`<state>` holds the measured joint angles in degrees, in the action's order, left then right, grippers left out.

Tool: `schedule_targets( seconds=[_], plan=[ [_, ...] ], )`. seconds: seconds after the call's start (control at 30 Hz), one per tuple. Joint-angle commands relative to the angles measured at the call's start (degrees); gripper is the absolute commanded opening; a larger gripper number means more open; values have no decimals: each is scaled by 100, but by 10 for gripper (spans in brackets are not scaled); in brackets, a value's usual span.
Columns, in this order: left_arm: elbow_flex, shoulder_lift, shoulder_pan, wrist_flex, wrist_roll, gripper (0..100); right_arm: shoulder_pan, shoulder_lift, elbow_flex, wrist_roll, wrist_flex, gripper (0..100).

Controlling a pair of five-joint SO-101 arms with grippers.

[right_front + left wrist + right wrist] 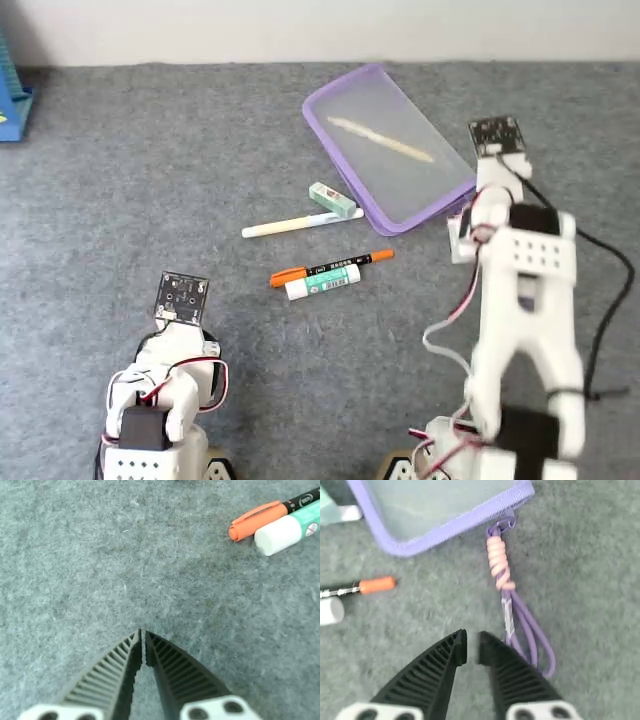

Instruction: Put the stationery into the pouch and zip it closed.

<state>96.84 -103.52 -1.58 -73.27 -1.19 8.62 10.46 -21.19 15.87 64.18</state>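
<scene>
The pouch, translucent with a purple edge, lies at the back with a pale stick-like item inside. In front of it lie a green eraser, a cream pen, an orange marker and a white-green glue stick. My right gripper hovers over the carpet beside the pouch's purple zip cord, fingers almost touching, holding nothing. My left gripper is shut and holds nothing over bare carpet, with the orange marker cap and the glue stick farther off.
The right arm stands by the pouch's near right corner. The left arm is at the front left. A blue object sits at the far left edge. Grey carpet covers the table.
</scene>
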Motion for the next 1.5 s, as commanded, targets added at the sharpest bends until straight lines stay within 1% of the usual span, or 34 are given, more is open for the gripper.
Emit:
schedule_targets(
  seconds=[0.0, 0.17, 0.4, 0.67, 0.9, 1.0, 1.1, 1.17, 1.23, 1.47],
  plan=[
    [-40, -79, 0, 114, -62, 17, -57, -752, 897, 70, -101, 178],
    [-40, -79, 0, 114, -62, 17, -57, -1965, 1943, 70, -101, 137],
    [-40, -79, 0, 114, -62, 17, -66, -3354, 3015, 70, -92, 136],
    [-40, -79, 0, 114, -62, 17, -31, -4207, 3789, 79, -92, 136],
    [-40, -79, 0, 114, -62, 17, -40, -4875, 4141, 79, -92, 133],
    [-40, -79, 0, 114, -62, 17, -22, -4927, 4220, 79, 75, 114],
    [-40, -79, 0, 114, -62, 17, -31, -4884, 4519, 79, 374, 0],
    [-40, -79, 0, 114, -62, 17, -31, -4796, 4862, 79, 796, 24],
    [-40, -79, 0, 114, -62, 17, -31, -4664, 5169, 79, 1147, 5],
    [-40, -79, 0, 114, -62, 17, -110, -3820, 6084, 70, 2202, 8]
  ],
)
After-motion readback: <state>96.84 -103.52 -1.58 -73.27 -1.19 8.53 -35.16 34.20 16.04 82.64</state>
